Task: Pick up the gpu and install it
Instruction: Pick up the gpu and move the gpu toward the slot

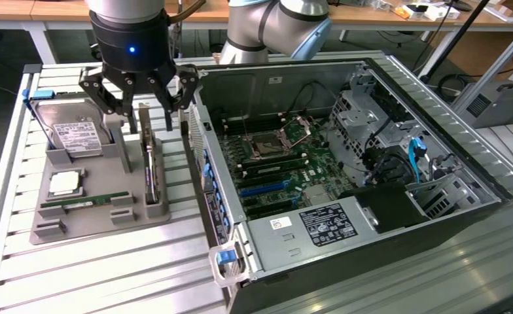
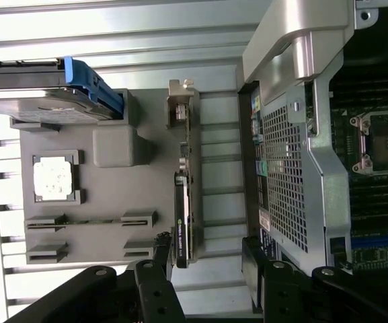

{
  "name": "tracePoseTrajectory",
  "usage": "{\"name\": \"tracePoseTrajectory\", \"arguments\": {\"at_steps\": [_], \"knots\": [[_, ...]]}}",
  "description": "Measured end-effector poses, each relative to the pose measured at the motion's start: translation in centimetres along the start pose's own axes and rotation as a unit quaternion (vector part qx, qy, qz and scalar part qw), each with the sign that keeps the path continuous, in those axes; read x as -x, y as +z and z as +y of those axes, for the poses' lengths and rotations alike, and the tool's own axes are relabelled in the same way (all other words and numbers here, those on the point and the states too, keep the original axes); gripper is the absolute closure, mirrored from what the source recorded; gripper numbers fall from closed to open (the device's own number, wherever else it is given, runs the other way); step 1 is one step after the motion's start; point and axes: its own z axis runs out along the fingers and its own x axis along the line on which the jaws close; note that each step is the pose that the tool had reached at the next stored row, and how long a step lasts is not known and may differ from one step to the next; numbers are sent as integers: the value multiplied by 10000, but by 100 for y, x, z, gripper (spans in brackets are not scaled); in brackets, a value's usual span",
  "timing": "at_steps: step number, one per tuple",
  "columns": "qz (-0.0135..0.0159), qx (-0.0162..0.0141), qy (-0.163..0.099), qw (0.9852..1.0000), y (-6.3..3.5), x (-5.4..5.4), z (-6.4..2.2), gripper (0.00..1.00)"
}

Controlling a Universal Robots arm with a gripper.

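While the gpu (image 1: 150, 163) (image 2: 183, 202) is stood on edge in the grey fixture (image 1: 99, 226) (image 2: 113, 188), nothing is held by the gripper (image 1: 148, 119) (image 2: 206, 252). Claw is seen spread wide, fingers apart, hung above the fixture's case-side edge, approx. in line w/ the card.

In the wrist view one fingertip (image 2: 161, 243) is seen just beside the card's dark end; contact can't be told. The other finger is set off toward the pc case (image 1: 274, 78) (image 2: 288, 168), apart from the card.

The card is kept in the slot along the fixture's edge nearest the case, silvery bracket at the end toward the hard drive (image 1: 78, 134) (image 2: 39, 101).

Other items on the fixture:
- Hard drive is propped at the fixture's far end, blue handle on it.
- Cpu (image 1: 65, 183) (image 2: 54, 178) is laid flat in a mid pocket.
- Green memory stick (image 1: 86, 201) (image 2: 89, 220) is laid beyond the cpu, away from the hard drive.

Case is laid open just beside the fixture, motherboard (image 1: 274, 163) exposed. Fixture and case are both set on the slatted table (image 1: 108, 268).
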Motion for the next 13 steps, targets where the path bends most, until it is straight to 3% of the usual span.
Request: {"name": "tracePoseTrajectory", "arguments": {"at_steps": [13], "knots": [[0, 0, 0, 10000, 28, -6, -2, 46]]}}
